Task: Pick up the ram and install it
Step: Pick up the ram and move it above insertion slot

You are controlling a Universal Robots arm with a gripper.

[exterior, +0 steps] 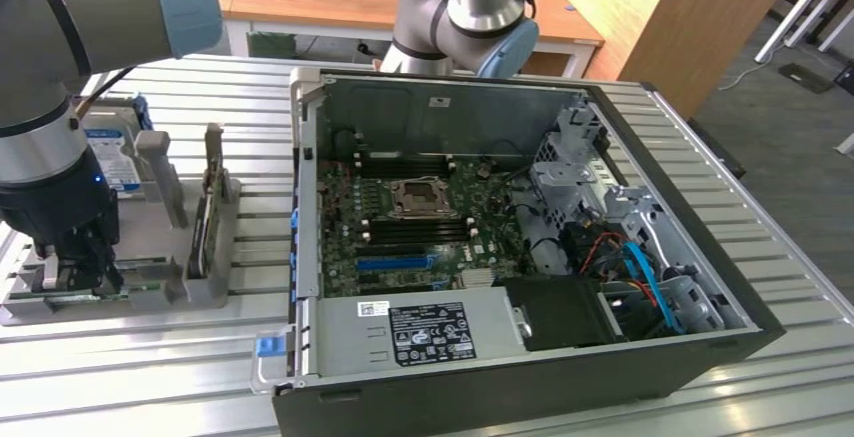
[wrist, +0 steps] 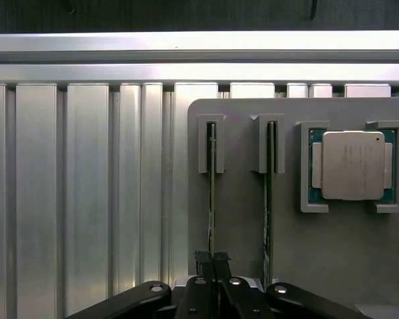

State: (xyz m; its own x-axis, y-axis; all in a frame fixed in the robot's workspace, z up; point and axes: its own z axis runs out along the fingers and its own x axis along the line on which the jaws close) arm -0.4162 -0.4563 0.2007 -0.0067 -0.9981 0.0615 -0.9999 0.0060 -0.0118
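My claw [wrist: 212,258] is pinched together on the top edge of the ram [wrist: 211,193], which stands on edge in its slot in the grey holder [wrist: 319,252]. A second stick [wrist: 270,199] sits in the neighbouring slot, with the processor [wrist: 353,165] just beyond it. At the exterior view's left, I reach down onto that holder on the slatted bench [exterior: 174,377], well apart from the open computer case [exterior: 534,377] at the exterior view's right. I judge the job barely begun: the grip is made, but the ram is not yet lifted, and the motherboard [exterior: 414,217] waits without it.
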